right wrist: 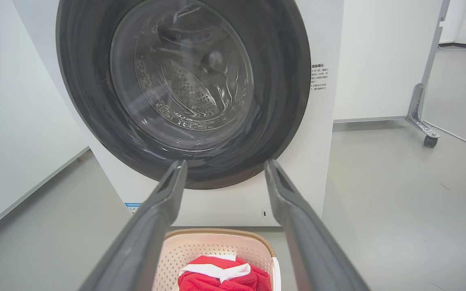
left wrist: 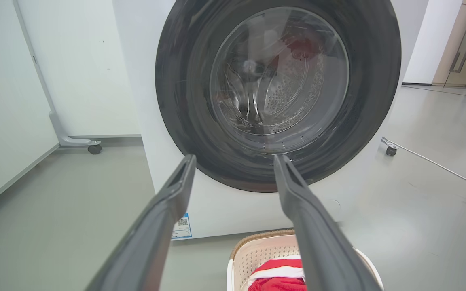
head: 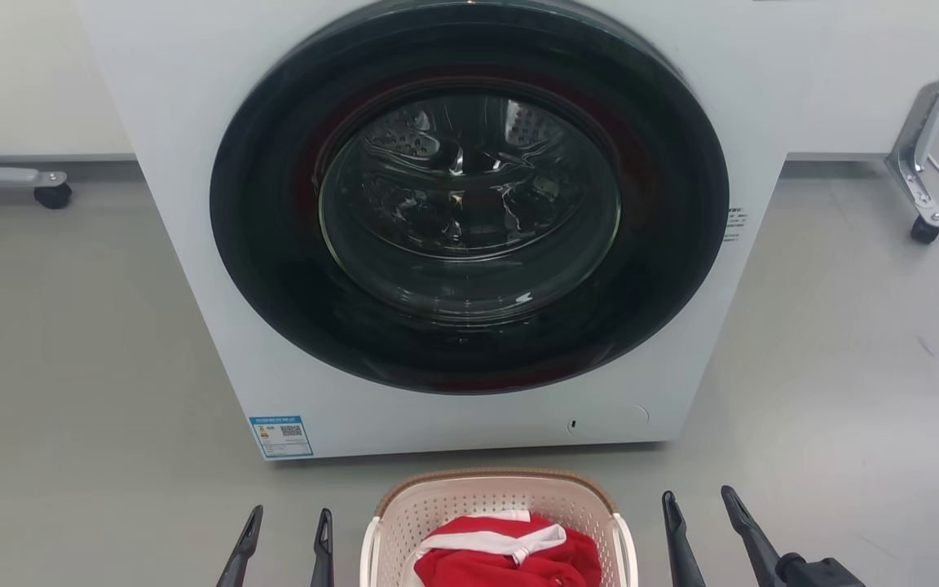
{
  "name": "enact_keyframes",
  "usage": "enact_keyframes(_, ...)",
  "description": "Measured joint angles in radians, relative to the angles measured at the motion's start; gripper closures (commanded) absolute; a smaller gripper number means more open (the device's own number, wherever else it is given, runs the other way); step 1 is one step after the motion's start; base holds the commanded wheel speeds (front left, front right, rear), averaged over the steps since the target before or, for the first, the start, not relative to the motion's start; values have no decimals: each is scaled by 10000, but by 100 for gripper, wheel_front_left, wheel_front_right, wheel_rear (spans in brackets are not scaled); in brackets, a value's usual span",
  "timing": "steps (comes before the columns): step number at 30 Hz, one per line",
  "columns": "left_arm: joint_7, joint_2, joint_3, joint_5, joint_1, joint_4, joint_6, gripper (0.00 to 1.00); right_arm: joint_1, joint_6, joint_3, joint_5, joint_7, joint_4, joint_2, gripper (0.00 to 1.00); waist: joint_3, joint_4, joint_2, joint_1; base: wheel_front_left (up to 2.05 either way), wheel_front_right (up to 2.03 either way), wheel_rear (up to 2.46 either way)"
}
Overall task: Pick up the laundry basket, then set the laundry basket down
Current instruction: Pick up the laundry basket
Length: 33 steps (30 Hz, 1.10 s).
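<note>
Basket (head: 486, 478): sitting on floor (head: 70, 408) betw. L hand (head: 290, 512) & R hand (head: 698, 492), both flanking it abt equally near, fingers gaping wide, holding nothing; side handles (head: 368, 548) facing each.

The left gripper (head: 291, 514) and right gripper (head: 698, 494) hang low and well apart, level with each other, each with jaws parted, tips pointing forward.

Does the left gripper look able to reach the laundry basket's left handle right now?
Probably yes: the left gripper is open beside the laundry basket, and nothing visible stands between it and the white left handle.
</note>
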Motion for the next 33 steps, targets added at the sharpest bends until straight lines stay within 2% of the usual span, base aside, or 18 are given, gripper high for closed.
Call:
enact_keyframes(13, -27, -59, 261, -2, -17, -362, 0, 0, -262, 123, -196, -198, -2, -353, 19, 0, 993, -118, 0, 0, 0, 0, 0)
enact_keyframes(20, -27, -59, 359, -94, -868, 27, -29, 0, -1182, 174, -606, -196, -6, 42, -13, 0, 1885, -166, 0, 1, 0, 0, 0)
enact_keyframes(33, -25, -144, 368, -228, -2895, 1212, -368, 0, -2940, 324, -871, -194, -17, 949, -40, 0, 3737, -147, 2, 3, 0, 0, 0)
